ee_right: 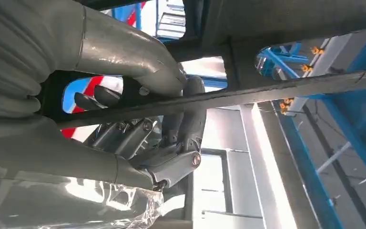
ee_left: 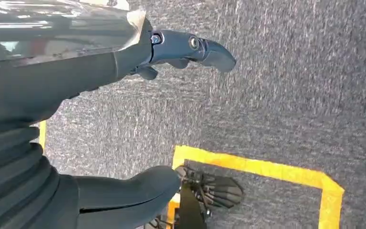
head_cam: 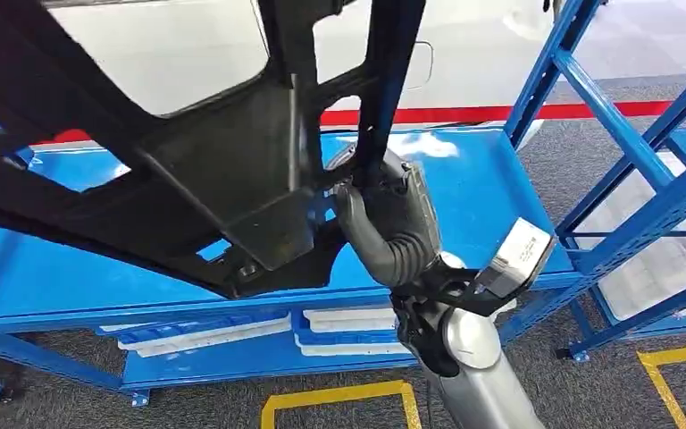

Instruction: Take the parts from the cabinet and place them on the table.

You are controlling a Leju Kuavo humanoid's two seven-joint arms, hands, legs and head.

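Observation:
A large black plastic part (head_cam: 223, 170), a moulded frame with openings and ribs, hangs tilted above the blue table (head_cam: 491, 188) and hides much of its left side. My right hand (head_cam: 384, 214) grips one of its narrow bars from below. In the right wrist view the fingers (ee_right: 138, 138) curl around that bar of the black part (ee_right: 286, 90), with the thumb lying over it. My left hand (ee_left: 76, 95) hangs over grey carpet, its thumb and fingers apart and nothing between them.
A blue steel rack (head_cam: 625, 134) stands close on the right of the table. White trays (head_cam: 339, 322) lie on the table's lower shelf. Yellow floor tape (head_cam: 339, 398) marks the carpet in front, and a red line (head_cam: 518, 112) runs behind.

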